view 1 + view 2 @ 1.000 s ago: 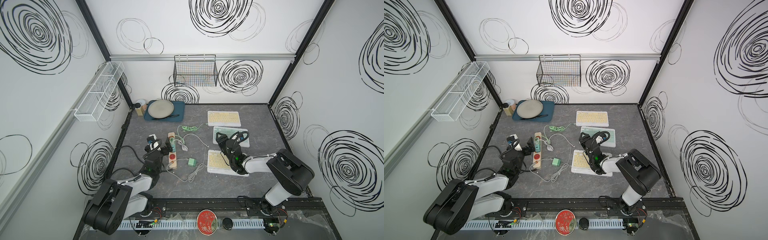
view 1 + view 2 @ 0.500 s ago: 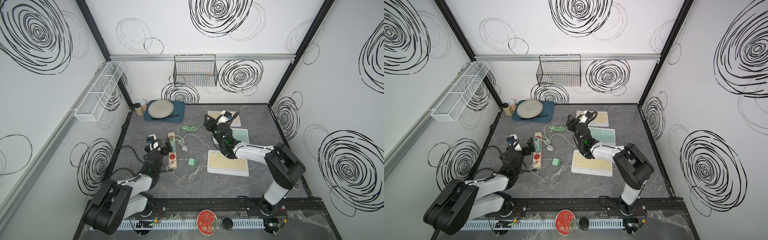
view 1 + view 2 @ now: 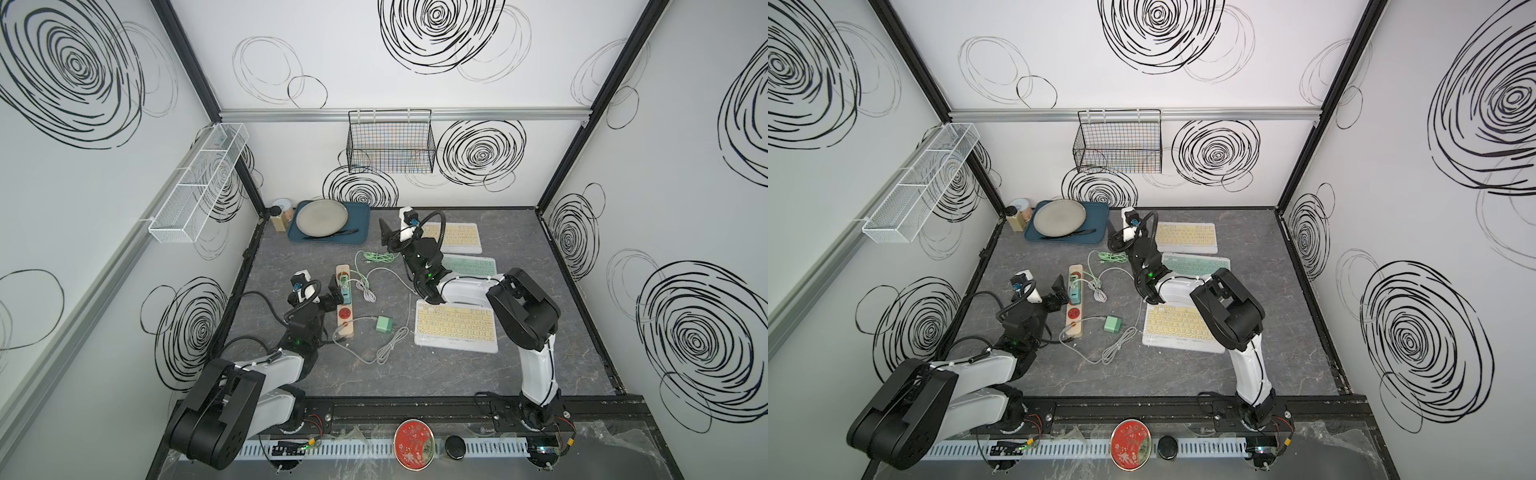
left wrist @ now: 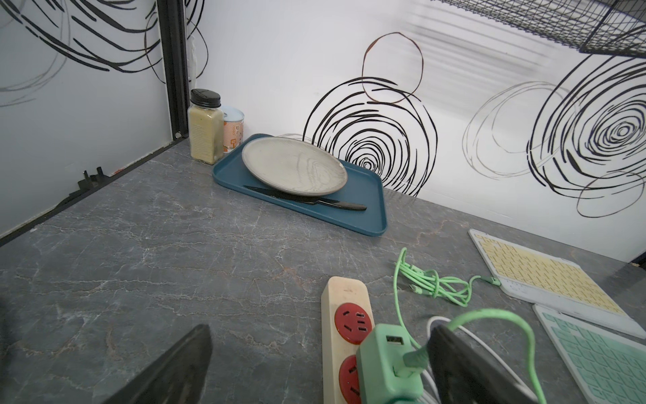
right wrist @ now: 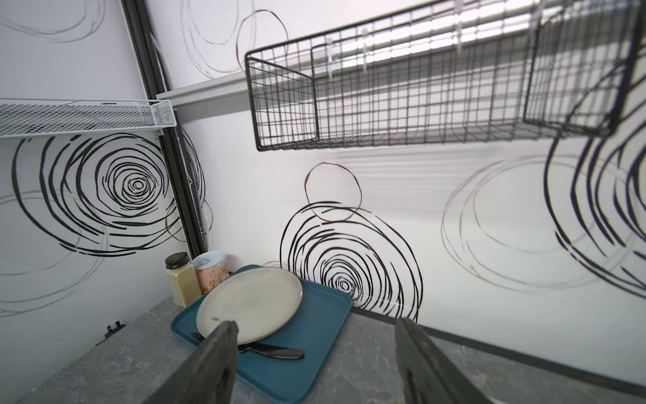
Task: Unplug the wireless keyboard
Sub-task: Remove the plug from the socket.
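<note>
- Fingers [image 4: 181, 363] of my left hand [image 4: 323, 330] are spread wide and pinch nothing. I think they are this wide so the plug block can fit between them.
- Right between them, close to one finger, sits the green charger [image 4: 384, 360]. It is pushed into the power strip [image 4: 344, 290] and is not squeezed yet.
- Off to one side, a bit farther out, lies the green keyboard [image 4: 601, 353].
- A green cord [image 4: 433, 283] comes out of the charger and runs away from my hand into a messy bunch.
- Just past that bunch lies the far yellow keyboard [image 4: 535, 269]. The cord's tip ends right beside its edge. I cannot tell if it is plugged in, but I think this is the keyboard to unplug.
- My right hand [image 5: 314, 323] is up in the air, fingers apart, holding nothing. I think it is lifted to move toward the blue tray.
- Below and ahead of it are the blue tray [image 5: 325, 314] and the plate [image 5: 248, 304]. No cord is on them.
</note>
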`<action>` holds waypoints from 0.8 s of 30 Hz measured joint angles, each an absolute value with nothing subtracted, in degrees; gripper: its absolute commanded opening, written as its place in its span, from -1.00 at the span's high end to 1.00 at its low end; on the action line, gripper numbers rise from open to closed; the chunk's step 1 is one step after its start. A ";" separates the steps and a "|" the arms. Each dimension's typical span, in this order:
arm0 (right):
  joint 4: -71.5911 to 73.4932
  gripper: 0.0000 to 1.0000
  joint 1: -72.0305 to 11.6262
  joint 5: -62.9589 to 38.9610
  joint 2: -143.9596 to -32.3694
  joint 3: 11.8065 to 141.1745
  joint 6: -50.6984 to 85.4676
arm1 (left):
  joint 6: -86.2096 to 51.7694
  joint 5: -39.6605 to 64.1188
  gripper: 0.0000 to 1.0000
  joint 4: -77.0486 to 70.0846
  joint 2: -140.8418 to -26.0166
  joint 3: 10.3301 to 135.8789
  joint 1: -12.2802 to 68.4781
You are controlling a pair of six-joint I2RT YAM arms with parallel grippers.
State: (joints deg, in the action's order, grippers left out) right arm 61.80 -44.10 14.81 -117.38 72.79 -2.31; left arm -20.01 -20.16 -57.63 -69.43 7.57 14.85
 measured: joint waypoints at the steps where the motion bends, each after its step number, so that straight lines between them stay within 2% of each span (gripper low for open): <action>1: 61.63 -0.51 -44.18 14.22 -118.15 74.26 -4.01 | -20.05 -20.16 -0.99 -57.65 -69.43 7.57 14.83; 13: 52.29 -0.58 -44.62 7.44 -129.43 90.26 -21.69 | -20.84 -19.77 -0.99 -57.89 -69.43 7.57 14.22; 16: 52.07 -0.68 -44.91 7.16 -129.75 89.56 -23.94 | -20.88 -19.59 -0.99 -57.89 -69.43 7.60 14.17; 24: 49.52 -0.65 -47.86 7.73 -128.25 87.48 -21.69 | -21.12 -19.53 -0.99 -57.87 -69.43 7.60 13.96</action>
